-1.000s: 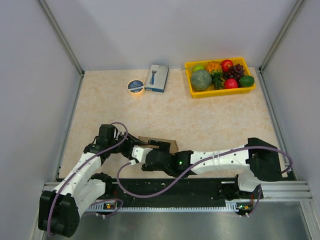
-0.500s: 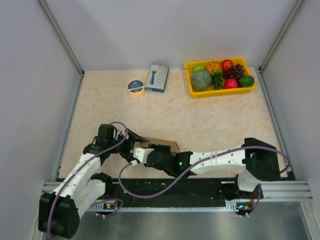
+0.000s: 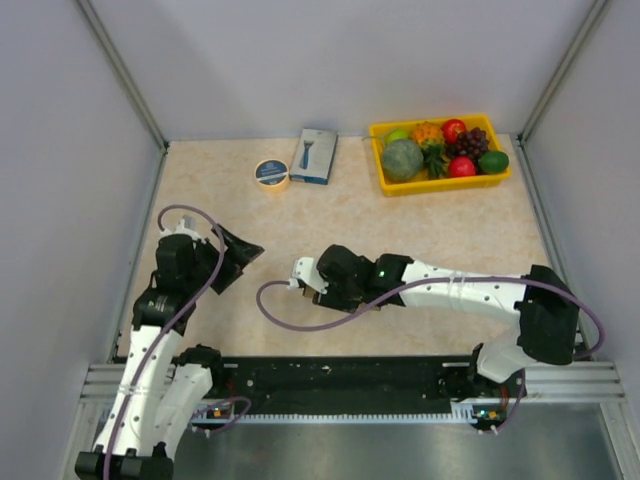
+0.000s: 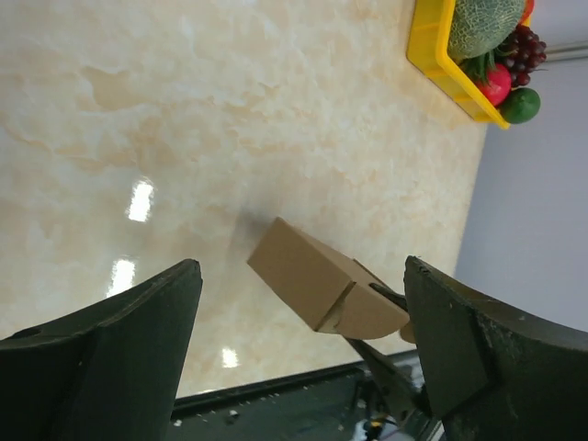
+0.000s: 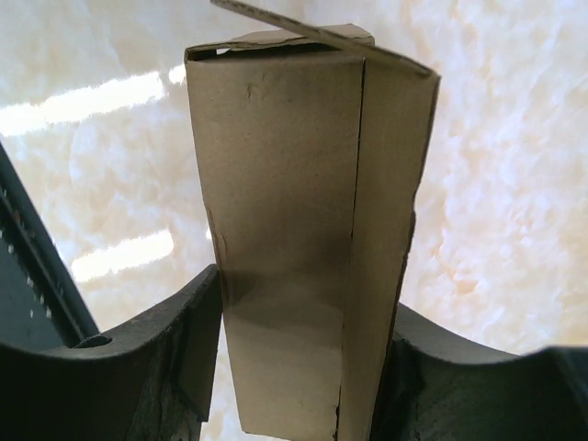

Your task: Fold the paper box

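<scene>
Pulling back leftward, left end effector is spreading wide, clear of the box. Right end effector is pinching the box, mid-folding, over the surface; its loose end flap probably needs tucking.

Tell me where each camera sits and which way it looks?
Top external: high behind the arms, looking down at the table; shows both arms, left gripper and right gripper.
Left wrist: on the left arm, looking across at the paper box and yellow tray; its open fingers frame the view.
Right wrist: on the right arm, looking along the box; its fingers squeeze it.
Shared: both wrist views show the box; top and left wrist show the tray.
</scene>
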